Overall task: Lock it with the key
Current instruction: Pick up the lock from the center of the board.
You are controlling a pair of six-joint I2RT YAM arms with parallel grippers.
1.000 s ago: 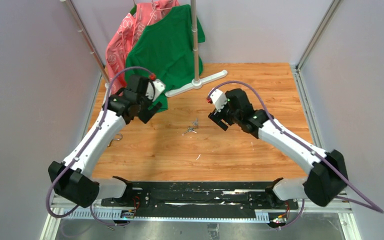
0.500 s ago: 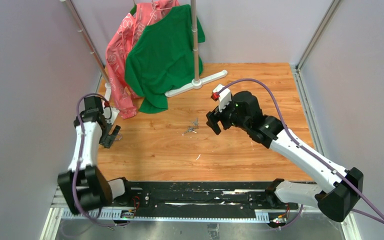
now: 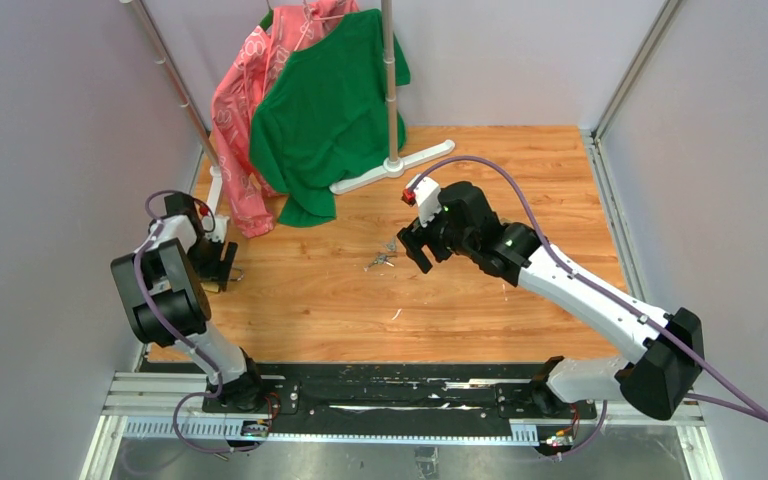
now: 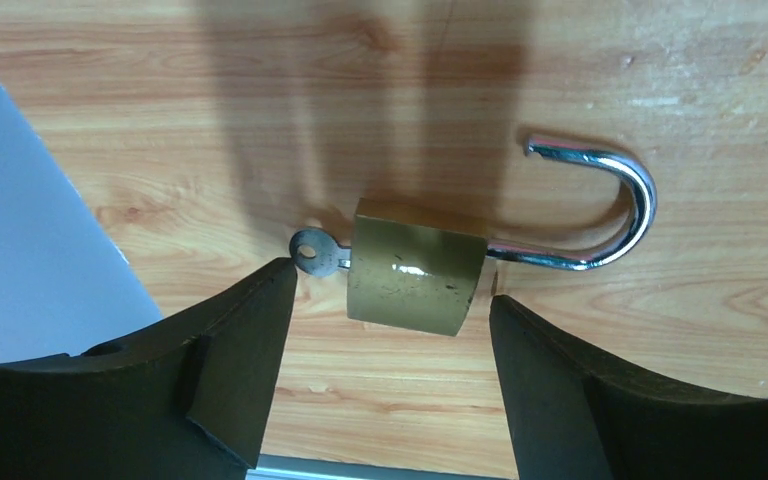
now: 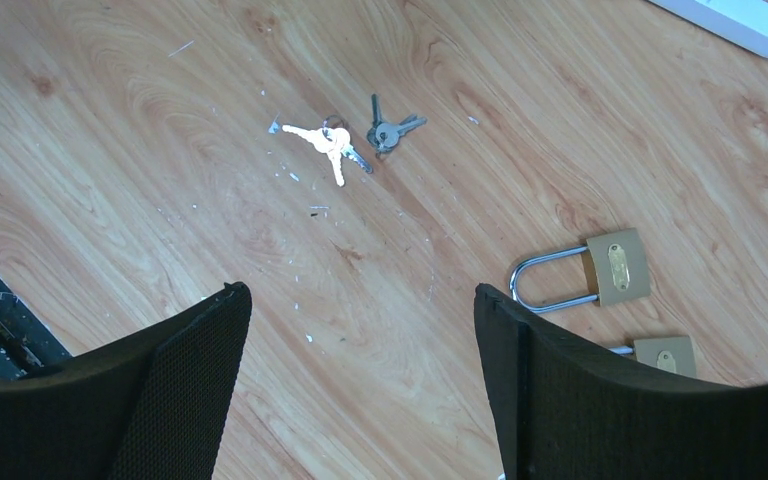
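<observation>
Swinging away from the green shirt [image 3: 325,100] over the last second, the left arm [image 3: 165,290] now hangs at the left edge of the tabletop [image 3: 310,310]. It is over a brass padlock [image 4: 415,280] whose shackle [image 4: 600,215] stands open and which already carries a single key [image 4: 315,250] in its keyhole. The left jaws, spread widest a second ago, are narrowing. They straddle the padlock body and grip nothing yet.

The right arm [image 3: 580,290] has edged toward the middle. The right jaws are released and empty above the key cluster [image 5: 330,145], which lies loose on the wood at the tabletop's centre, well apart from that left padlock.

My reading is that the left side is about to pin a lock that only needs closing, while the right lines up on the keys.

Counted:
- **Padlocks:** three, namely the left one, a second padlock [image 5: 615,268] and a third padlock [image 5: 665,355] partly hidden behind a right finger.
- **Key clusters:** two, side by side, the pale one and a darker cluster [image 5: 388,130]. The keys in each are too small to count.
- **Keys in a lock:** one.
- **Garments:** two, the shirt and a pink garment [image 3: 245,90].
</observation>
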